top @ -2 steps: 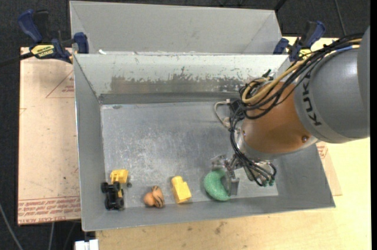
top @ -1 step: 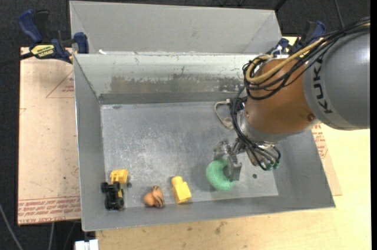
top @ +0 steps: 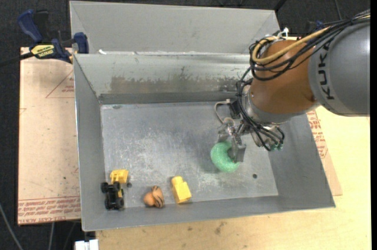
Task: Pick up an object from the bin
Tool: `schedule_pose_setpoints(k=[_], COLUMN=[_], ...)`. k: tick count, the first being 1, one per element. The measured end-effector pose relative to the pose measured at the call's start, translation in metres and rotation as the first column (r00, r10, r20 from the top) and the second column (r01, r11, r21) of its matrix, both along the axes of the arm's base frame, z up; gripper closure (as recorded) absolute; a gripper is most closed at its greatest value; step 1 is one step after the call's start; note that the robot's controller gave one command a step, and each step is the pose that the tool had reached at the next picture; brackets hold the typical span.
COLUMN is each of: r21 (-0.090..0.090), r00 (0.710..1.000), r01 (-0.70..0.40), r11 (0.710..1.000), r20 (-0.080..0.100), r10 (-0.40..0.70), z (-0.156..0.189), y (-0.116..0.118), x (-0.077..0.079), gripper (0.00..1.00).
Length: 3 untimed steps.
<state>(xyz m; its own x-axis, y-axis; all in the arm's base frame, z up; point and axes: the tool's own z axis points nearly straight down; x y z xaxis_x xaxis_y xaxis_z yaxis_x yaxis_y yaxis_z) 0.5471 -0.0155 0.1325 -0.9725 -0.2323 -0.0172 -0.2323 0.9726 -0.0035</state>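
Gripper (top: 233,147) down on green lump (top: 220,159), right of middle on bin (top: 159,137) floor. Released or clenched: cannot tell. Near-left row: yellow block (top: 181,190), brown lump (top: 154,198), toy truck (top: 115,188).

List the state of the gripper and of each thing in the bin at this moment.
gripper: lowered into the bin, at the green lump's upper right edge.
green lump: on the bin floor right of centre, partly under the gripper.
yellow block: lying near the front wall, untouched.
brown lump: lying left of the yellow block, apart from it.
toy truck: yellow and black, lying near the front left corner.
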Motion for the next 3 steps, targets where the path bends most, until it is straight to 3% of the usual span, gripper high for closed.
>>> schedule_pose_setpoints(k=[1,2,3], r21=[0.001,0.0,0.003], r00=[1.0,1.0,0.999], r01=[-0.002,-0.007,-0.017], r11=[1.0,1.0,1.0], r20=[-0.029,0.002,-0.031], r10=[0.002,0.007,0.017], z=[0.016,0.014,0.02], y=[0.0,-0.002,-0.031], x=[-0.007,0.011,-0.005], gripper=[1.0,1.0,1.0])
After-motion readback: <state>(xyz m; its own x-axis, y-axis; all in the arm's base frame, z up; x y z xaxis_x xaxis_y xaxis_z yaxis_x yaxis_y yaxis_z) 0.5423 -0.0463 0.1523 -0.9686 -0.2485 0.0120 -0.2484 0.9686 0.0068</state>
